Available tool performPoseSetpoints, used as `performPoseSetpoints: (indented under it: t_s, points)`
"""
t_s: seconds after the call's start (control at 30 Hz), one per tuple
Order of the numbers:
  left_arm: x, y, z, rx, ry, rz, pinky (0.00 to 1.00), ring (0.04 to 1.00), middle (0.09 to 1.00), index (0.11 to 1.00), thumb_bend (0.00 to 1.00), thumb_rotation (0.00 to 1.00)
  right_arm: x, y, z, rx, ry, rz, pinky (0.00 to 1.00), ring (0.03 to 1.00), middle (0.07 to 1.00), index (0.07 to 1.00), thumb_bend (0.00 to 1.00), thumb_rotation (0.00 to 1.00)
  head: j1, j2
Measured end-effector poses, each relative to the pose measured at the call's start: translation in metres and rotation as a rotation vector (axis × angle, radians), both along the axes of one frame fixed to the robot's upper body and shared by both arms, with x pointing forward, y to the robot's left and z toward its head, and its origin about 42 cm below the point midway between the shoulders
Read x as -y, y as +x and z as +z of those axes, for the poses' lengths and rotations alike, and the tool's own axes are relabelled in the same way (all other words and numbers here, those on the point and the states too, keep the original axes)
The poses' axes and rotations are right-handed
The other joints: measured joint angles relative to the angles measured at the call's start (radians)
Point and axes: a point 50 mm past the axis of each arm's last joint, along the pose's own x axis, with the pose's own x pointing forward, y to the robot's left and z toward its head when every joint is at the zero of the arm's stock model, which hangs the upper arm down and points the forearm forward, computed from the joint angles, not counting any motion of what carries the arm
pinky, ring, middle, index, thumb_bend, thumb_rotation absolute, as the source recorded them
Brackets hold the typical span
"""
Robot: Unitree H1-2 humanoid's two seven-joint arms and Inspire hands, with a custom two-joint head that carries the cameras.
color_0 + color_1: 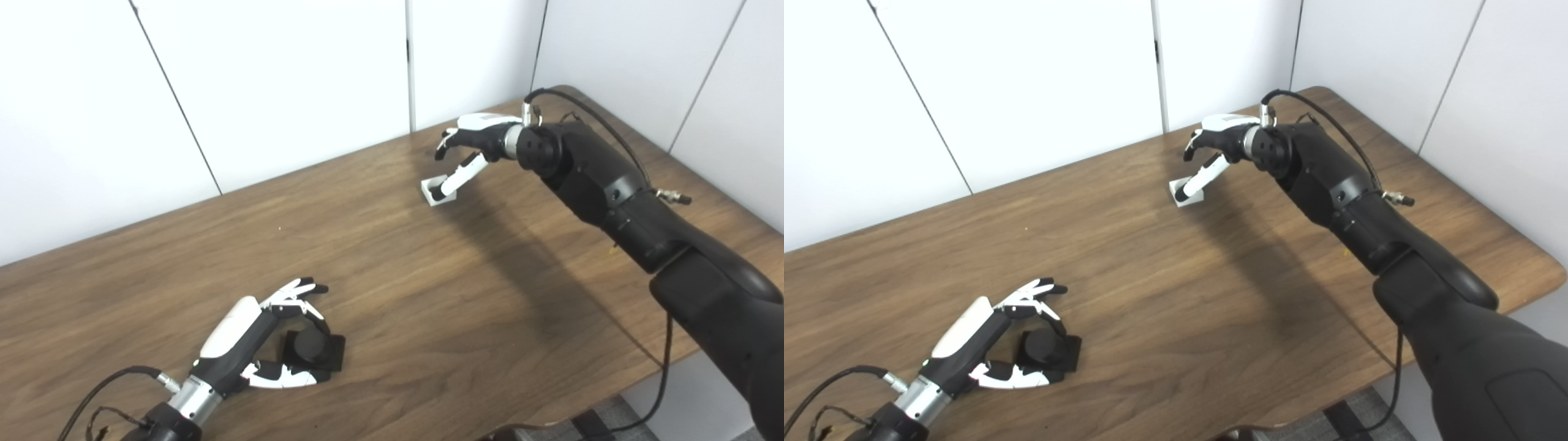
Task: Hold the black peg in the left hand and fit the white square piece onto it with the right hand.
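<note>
The black peg (312, 350), a round stub on a square black base, stands on the wooden table (429, 294) at the front left. My left hand (269, 331) is cupped around it, fingers curved over its far side and thumb along its near side, index finger and thumb closed on it. The white square piece (438, 190) lies on the table near the back wall. My right hand (471, 147) hovers over it with its fingers apart. Its thumb reaches down and its dark tip rests in or on the piece's hollow; the other fingers stay above the piece.
White wall panels (275, 79) rise right behind the table's far edge. The table's rounded right corner (1552, 269) and front edge are close to my right arm. A cable (1390, 392) hangs from that arm past the front edge.
</note>
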Motion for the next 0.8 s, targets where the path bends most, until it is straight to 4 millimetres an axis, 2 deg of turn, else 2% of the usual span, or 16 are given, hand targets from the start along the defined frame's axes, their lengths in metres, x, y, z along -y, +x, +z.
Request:
performPoseSetpoints:
  t_s: [0.1, 0.23, 0.37, 0.57, 0.8]
  points:
    - [0.0, 0.0, 0.0, -0.002, 0.0, 0.002, 0.91, 0.956, 0.883, 0.49, 0.52, 0.06, 0.0, -0.001, -0.003, -0.017, -0.001, -0.005, 1.0, 1.0, 1.0, 0.845, 1.0, 0.59, 0.003, 0.003]
    - [-0.001, -0.001, -0.001, -0.005, -0.001, 0.005, 0.89, 0.953, 0.882, 0.49, 0.52, 0.06, -0.001, -0.003, -0.01, -0.036, -0.014, 0.003, 1.0, 1.0, 1.0, 0.842, 0.95, 0.45, 0.012, 0.006]
    - [-0.001, -0.001, -0.001, -0.004, -0.002, 0.005, 0.9, 0.956, 0.884, 0.49, 0.52, 0.06, -0.001, -0.003, -0.02, -0.052, -0.021, 0.002, 1.0, 1.0, 0.996, 0.834, 0.9, 0.36, 0.02, 0.009]
    - [-0.001, -0.001, -0.001, -0.005, -0.003, 0.008, 0.88, 0.955, 0.885, 0.49, 0.52, 0.06, -0.001, 0.001, -0.026, -0.023, -0.009, -0.004, 1.0, 0.997, 0.988, 0.824, 0.89, 0.33, 0.031, 0.011]
    - [-0.001, -0.002, -0.001, -0.002, -0.004, 0.011, 0.87, 0.957, 0.891, 0.49, 0.52, 0.06, -0.001, 0.004, -0.028, -0.007, -0.006, 0.003, 1.0, 0.999, 0.987, 0.831, 0.88, 0.34, 0.04, 0.012]
